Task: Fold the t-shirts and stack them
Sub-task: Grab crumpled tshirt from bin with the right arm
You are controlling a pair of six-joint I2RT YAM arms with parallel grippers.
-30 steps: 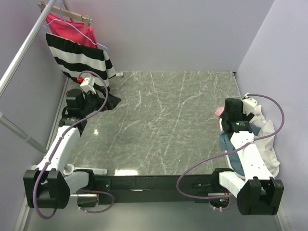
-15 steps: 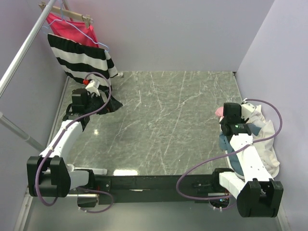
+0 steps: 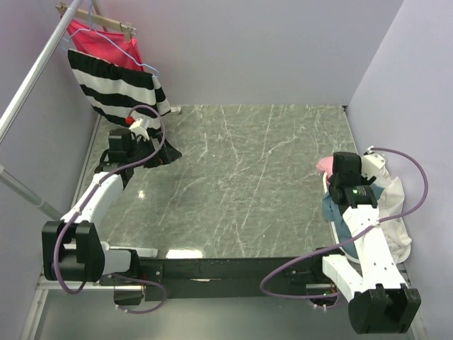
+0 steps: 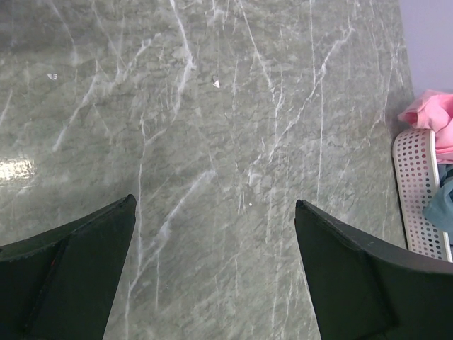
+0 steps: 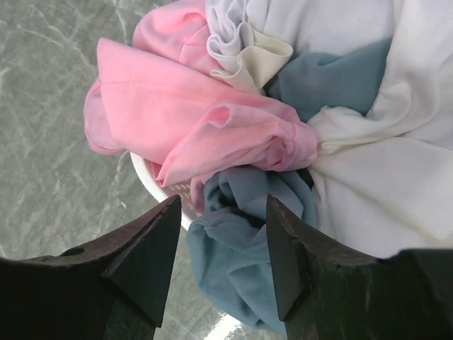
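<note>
At the desk's right edge, the right fingers (image 5: 141, 269) stand apart just above the slate-blue t-shirt (image 5: 241, 248), which is bunched with a pink t-shirt (image 5: 177, 106) and a white t-shirt (image 5: 375, 184) in a white basket (image 5: 164, 190). Near the far left corner, the left fingers (image 4: 64, 283) gape wide over the desk (image 4: 212, 142).

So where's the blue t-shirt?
In the right wrist view, the blue t-shirt hangs over the white basket's rim under the pink shirt, at the table's right edge, beneath the right gripper.

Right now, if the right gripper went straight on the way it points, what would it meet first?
Probably the blue shirt bunched in the basket, next to the pink cloth; depth is unclear, so the pink fold might come first.
</note>
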